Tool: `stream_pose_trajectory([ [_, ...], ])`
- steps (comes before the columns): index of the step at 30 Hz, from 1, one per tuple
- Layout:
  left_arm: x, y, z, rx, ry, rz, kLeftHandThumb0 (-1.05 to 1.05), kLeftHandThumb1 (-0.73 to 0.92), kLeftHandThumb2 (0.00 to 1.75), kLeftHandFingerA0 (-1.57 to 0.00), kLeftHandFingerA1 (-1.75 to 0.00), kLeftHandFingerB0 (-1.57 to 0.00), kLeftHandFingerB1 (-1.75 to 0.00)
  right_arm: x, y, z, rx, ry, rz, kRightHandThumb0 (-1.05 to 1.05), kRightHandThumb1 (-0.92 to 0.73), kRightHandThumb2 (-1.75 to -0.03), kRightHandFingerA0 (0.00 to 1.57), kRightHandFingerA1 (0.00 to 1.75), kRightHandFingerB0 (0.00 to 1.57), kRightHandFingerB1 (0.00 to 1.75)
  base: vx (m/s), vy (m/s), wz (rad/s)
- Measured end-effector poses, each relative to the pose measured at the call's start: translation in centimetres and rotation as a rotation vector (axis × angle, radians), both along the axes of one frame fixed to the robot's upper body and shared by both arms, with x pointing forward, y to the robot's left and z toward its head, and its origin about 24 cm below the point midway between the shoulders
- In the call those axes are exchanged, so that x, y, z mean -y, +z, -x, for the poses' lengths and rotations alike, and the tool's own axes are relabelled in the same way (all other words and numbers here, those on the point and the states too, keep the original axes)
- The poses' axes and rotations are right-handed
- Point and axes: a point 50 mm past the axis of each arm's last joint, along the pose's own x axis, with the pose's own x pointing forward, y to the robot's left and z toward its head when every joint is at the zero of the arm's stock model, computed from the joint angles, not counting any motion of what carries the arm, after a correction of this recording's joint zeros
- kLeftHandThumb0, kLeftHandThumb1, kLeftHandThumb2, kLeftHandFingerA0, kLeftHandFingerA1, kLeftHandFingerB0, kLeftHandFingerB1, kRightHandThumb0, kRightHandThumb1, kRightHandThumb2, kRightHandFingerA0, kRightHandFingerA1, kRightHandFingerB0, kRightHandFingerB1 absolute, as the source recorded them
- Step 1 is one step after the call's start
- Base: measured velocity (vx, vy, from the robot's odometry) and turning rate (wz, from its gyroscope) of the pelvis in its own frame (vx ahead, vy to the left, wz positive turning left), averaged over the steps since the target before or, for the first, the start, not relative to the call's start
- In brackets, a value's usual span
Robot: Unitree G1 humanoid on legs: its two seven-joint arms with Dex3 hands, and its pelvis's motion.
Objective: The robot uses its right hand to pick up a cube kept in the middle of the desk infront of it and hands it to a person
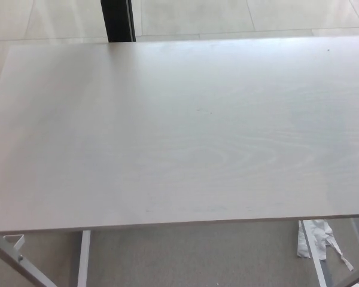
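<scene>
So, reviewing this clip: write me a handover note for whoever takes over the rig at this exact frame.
Left hand: not in view. Right hand: not in view.
Cube: not visible anywhere in the head view; no person's hand shows either.
Desk: bare light wood top, nothing on it. Crumpled paper lies on the floor by the near right leg.
Done: the cube is off the desk.
Left: this frame cannot confirm who holds the cube; check that before resetting.

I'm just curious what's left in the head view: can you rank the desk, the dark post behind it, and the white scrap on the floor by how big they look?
1. The desk, filling most of the picture.
2. The dark post, cut off at the top edge, so its full size is unknown.
3. The white scrap, roughly similar in visible area to the post, so this order is unsure.
</scene>
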Motion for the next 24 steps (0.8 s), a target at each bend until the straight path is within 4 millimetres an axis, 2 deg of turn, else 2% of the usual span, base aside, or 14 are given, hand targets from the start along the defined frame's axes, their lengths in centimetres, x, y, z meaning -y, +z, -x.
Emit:
stream_pose_trajectory([
  [3,0.0,0.0,0.0,0.0,0.0,0.0,-0.67,0.71,0.61,-0.64,-0.6,-0.59,-0.46,2.2,-1.0,1.6,-0.022,-0.065,-0.042,-0.4,-0.64,-0.59,0.86,0.96,0.76,0.6,0.0,0.0,0.0],
  [4,0.0,0.0,0.0,0.0,0.0,0.0,-0.7,0.7,0.61,-0.65,-0.62,-0.61,-0.47,2.8,-1.3,2.0,-0.027,-0.081,-0.05,-0.51,-0.69,-0.61,0.95,1.22,0.72,0.68,0.0,0.0,0.0],
  [7,0.0,0.0,0.0,-0.001,0.0,0.0,-0.68,0.71,0.61,-0.65,-0.64,-0.61,-0.48,4.9,-2.1,3.4,-0.046,-0.149,-0.085,-0.56,-0.72,-0.62,0.94,1.27,0.69,0.73,0.0,0.0,0.0],
  [11,0.0,0.0,0.1,-0.002,0.001,0.0,-0.68,0.7,0.61,-0.65,-0.6,-0.57,-0.46,8.0,-3.0,5.6,-0.057,-0.257,-0.134,-0.63,-0.71,-0.61,0.89,1.08,0.67,0.63,0.0,0.0,0.0],
  [15,0.0,0.0,0.1,-0.004,0.001,0.0,-0.69,0.71,0.61,-0.66,-0.62,-0.58,-0.46,11.5,-4.1,8.1,-0.058,-0.388,-0.202,-0.68,-0.71,-0.62,0.88,1.13,0.64,0.61,0.0,0.0,0.0],
  [16,0.0,0.0,0.1,-0.004,0.001,0.0,-0.7,0.7,0.62,-0.66,-0.62,-0.58,-0.46,12.3,-4.5,8.8,-0.054,-0.424,-0.223,-0.61,-0.73,-0.64,0.66,1.21,0.54,0.58,0.0,0.0,0.0],
  [17,0.0,0.0,0.2,-0.005,0.002,0.0,-0.7,0.55,0.96,-0.62,-0.69,-0.54,-0.59,13.2,-4.8,9.5,-0.047,-0.465,-0.25,-0.59,-0.74,-0.64,0.6,1.28,0.49,0.64,0.0,0.0,0.0],
  [18,0.0,0.0,0.2,-0.005,0.002,0.0,-0.7,0.55,0.96,-0.62,-0.69,-0.54,-0.59,13.8,-4.9,10.0,-0.038,-0.493,-0.268,-0.59,-0.74,-0.64,0.6,1.28,0.49,0.64,0.0,0.0,0.0],
  [19,0.0,0.0,0.2,-0.005,0.002,0.0,-0.7,0.7,0.61,-0.66,-0.62,-0.61,-0.47,14.6,-5.0,10.7,-0.022,-0.529,-0.292,-0.6,-0.76,-0.65,0.54,1.34,0.43,0.74,0.0,0.0,0.0],
  [20,0.0,0.0,0.2,-0.006,0.002,0.0,-0.69,0.7,0.61,-0.66,-0.62,-0.62,-0.47,15.2,-5.1,11.2,-0.005,-0.561,-0.313,-0.55,-0.83,-0.64,0.4,1.1,0.33,0.71,0.0,0.0,0.0],
  [21,0.0,0.0,0.2,-0.006,0.002,0.0,-0.69,0.7,0.61,-0.66,-0.63,-0.61,-0.47,15.9,-5.2,12.0,0.016,-0.601,-0.341,-0.62,-0.82,-0.63,0.14,0.92,0.2,0.57,0.0,0.0,0.0],
  [22,0.0,-0.1,0.3,-0.007,0.002,0.0,-0.69,0.7,0.61,-0.66,-0.63,-0.61,-0.47,16.5,-5.3,12.6,0.033,-0.634,-0.366,-0.62,-0.82,-0.63,0.14,0.92,0.2,0.57,0.0,0.0,0.0],
  [23,0.0,-0.1,0.3,-0.007,0.003,0.0,-0.7,0.71,0.61,-0.66,-0.62,-0.62,-0.47,17.1,-5.5,13.1,0.052,-0.666,-0.394,-0.62,-0.64,-0.94,0.27,0.79,0.15,0.52,0.0,0.0,0.0],
  [24,0.0,-0.1,0.3,-0.008,0.003,0.0,-0.7,0.7,0.61,-0.66,-0.64,-0.61,-0.48,17.5,-5.5,13.5,0.068,-0.691,-0.416,-0.63,-0.61,-0.98,0.32,0.83,0.31,0.68,0.0,0.0,0.0],
])
